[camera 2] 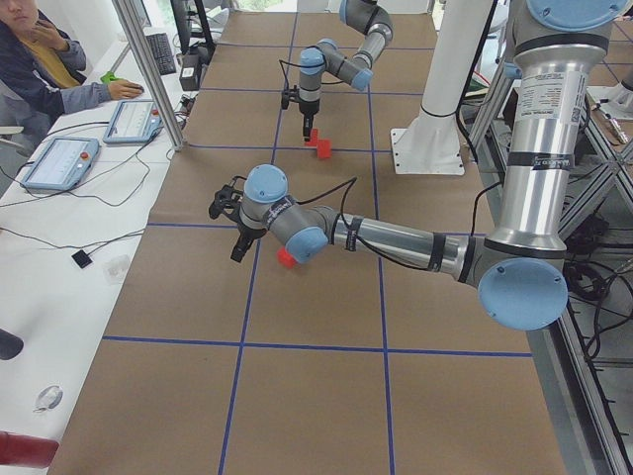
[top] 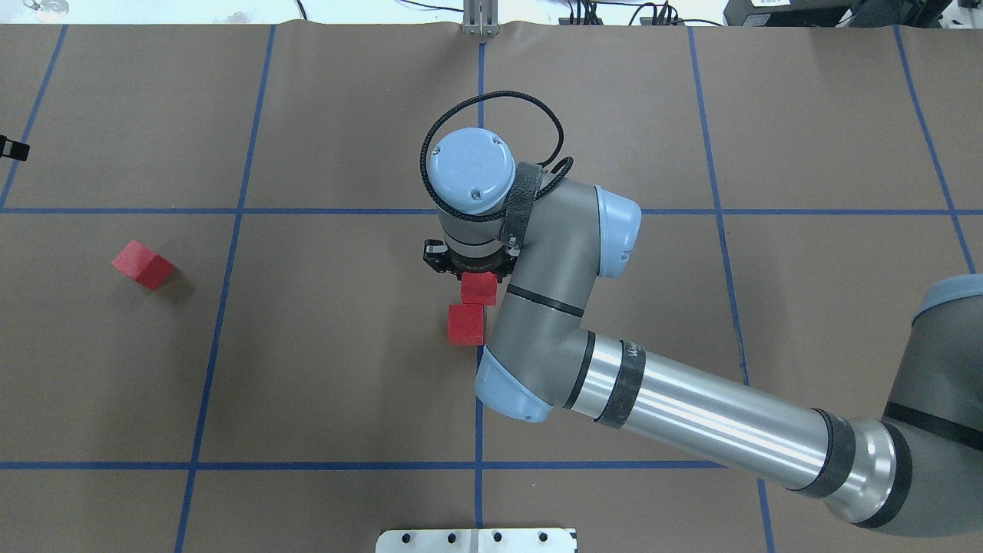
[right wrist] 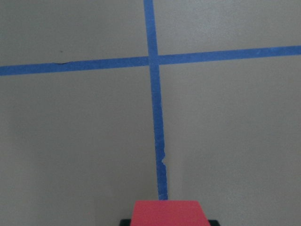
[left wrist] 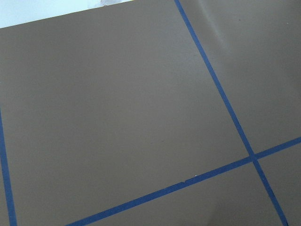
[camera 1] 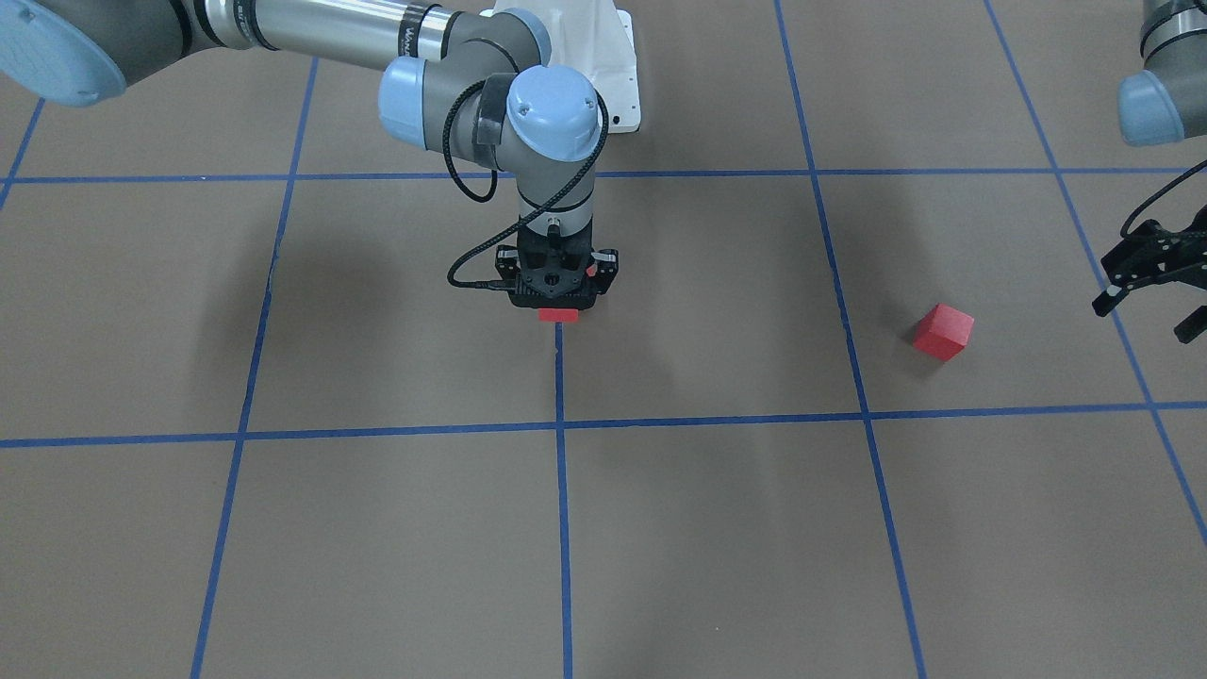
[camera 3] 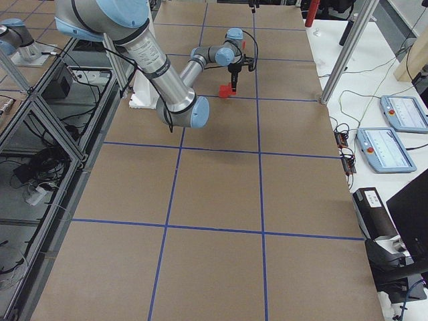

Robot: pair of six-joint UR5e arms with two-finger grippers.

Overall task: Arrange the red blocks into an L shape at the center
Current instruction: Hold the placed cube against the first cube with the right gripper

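- Closest to the right wrist camera, at the bottom edge of its view, is the held red block (right wrist: 167,213), sitting squarely over the middle vertical line (right wrist: 157,141) of the blue tape grid.
- Pointing straight down, the right gripper (camera 1: 558,309) has its jaws closed in on that block. The block is held just above the brown surface (camera 1: 707,528).
- Just beside the held one lies a second red block (top: 466,323), flat on the surface. It is on the robot's side and shifted a little toward the robot's left. From overhead their edges seem to meet, but contact cannot be confirmed.
- Both of these blocks are at the center (camera 1: 563,377), in the middle row of grid squares.
- Well apart from the pair, the third red block (top: 143,264) lies alone toward the robot's left, past the next grid line and turned askew to the tape.
- Near that block but clear of it hangs the left gripper (camera 1: 1149,313), its fingers spread wide with nothing between them.
- From the left wrist camera, brown surface crossed by tape lines fills the view.
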